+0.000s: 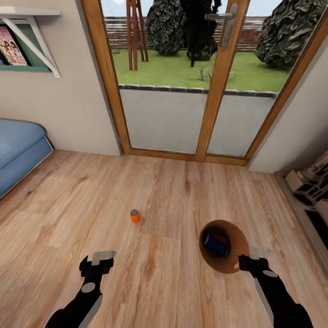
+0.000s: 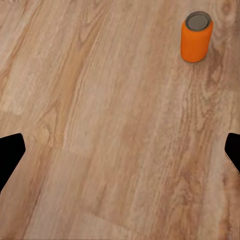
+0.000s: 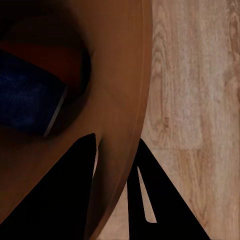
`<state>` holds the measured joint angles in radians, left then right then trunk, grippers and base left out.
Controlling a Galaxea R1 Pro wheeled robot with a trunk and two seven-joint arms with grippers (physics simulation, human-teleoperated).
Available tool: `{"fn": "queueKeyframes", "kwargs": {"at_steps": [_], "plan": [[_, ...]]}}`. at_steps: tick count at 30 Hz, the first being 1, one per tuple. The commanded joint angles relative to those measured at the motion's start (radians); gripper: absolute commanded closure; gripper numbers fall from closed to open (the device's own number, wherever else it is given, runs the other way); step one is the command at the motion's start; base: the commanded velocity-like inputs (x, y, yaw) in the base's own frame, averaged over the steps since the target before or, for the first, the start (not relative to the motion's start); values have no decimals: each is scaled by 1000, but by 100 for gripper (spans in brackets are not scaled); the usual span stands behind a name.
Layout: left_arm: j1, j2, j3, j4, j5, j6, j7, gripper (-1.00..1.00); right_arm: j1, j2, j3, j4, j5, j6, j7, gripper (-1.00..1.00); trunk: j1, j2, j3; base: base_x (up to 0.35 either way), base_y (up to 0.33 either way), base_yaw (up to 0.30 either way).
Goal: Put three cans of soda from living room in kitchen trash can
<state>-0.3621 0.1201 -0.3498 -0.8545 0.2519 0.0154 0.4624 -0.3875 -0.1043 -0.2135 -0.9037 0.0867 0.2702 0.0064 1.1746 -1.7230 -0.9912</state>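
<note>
Location: living room, plank floor (image 1: 173, 282), facing wood-framed glass doors (image 1: 214, 105). Light blue sofa (image 1: 18, 150) at the left edge of the head view; wall shelf (image 1: 32, 27) above it.

Trash can (image 1: 232, 264):
- Held off the floor at the lower right of the head view, mouth turned toward the camera, orange-brown interior exposed.
- Rim pinched by the right tool (image 1: 248, 259). In the right wrist view, right tool (image 3: 116, 165) with one finger inside the wall and one outside, pressed together on the trash can (image 3: 125, 90).

Cans of soda:
- Dark blue can (image 1: 215, 244) lying on its side inside the trash can; dark blue can (image 3: 27, 97) also seen deep in the bin from the right wrist view.
- A patch of orange-red beside and behind the blue can, in both views; too dim to identify with certainty.
- Orange can (image 1: 135, 216) standing upright on the floor, well apart from the trash can, ahead of and slightly right of the left tool (image 1: 96, 264). Orange can (image 2: 196, 37) upright with grey top in the left wrist view.

Left tool:
- Spread wide, holding nothing; fingertips (image 2: 11, 150) at opposite edges of the left wrist view, bare floor between them.
- Positioned above the floor, near but not touching the orange can.
</note>
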Motion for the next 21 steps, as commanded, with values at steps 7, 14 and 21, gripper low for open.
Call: {"fn": "queueKeyframes", "kwargs": {"at_steps": [7,14,21], "plan": [[0,0,0,0,0,0,0,-100,-1,0,11,-1,-2,0,3,100,0,0,0,322,0,0],[0,1,0,-7,-1,-1,1,-100,-1,0,11,-1,-2,0,3,100,0,0,0,313,0,0],[0,1,0,-3,-2,-2,1,-100,-1,0,11,-1,-2,0,3,100,0,0,0,288,0,0]]}}
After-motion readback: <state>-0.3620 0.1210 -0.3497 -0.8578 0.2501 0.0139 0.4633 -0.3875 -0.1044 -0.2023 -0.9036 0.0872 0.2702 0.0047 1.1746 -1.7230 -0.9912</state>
